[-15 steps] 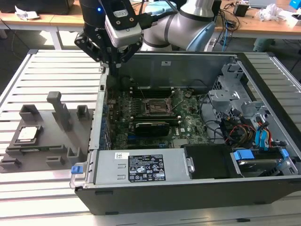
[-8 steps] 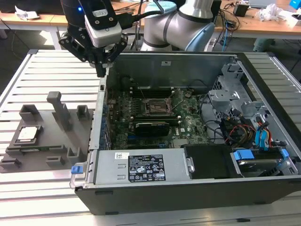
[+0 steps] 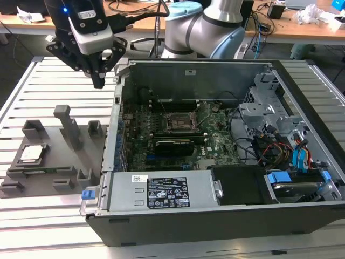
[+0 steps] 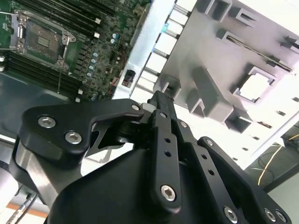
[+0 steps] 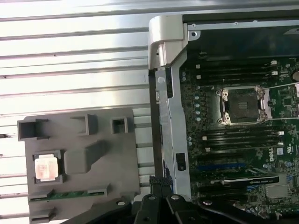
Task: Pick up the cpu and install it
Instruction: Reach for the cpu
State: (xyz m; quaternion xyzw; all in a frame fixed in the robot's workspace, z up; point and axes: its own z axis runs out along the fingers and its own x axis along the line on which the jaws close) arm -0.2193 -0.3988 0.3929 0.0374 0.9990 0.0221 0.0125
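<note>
One cpu (image 3: pixel 32 154) sits in a grey tray (image 3: pixel 64 162), well apart at 7 o'clock from the closed, empty gripper (image 3: pixel 98 82), exterior view.

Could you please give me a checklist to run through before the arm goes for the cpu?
1. Small silver-grey square cpu lies flat in its recess of the grey plastic fixture plate: ok.
2. Black gripper empty: ok.
3. Gripper over the cpu: not ok, it hangs apart from it.
4. Jaws open: not ok, shut.
5. Black-and-metal socket frame free of any chip: ok.
6. Cpu's corner mark matching socket: cannot tell.
</note>
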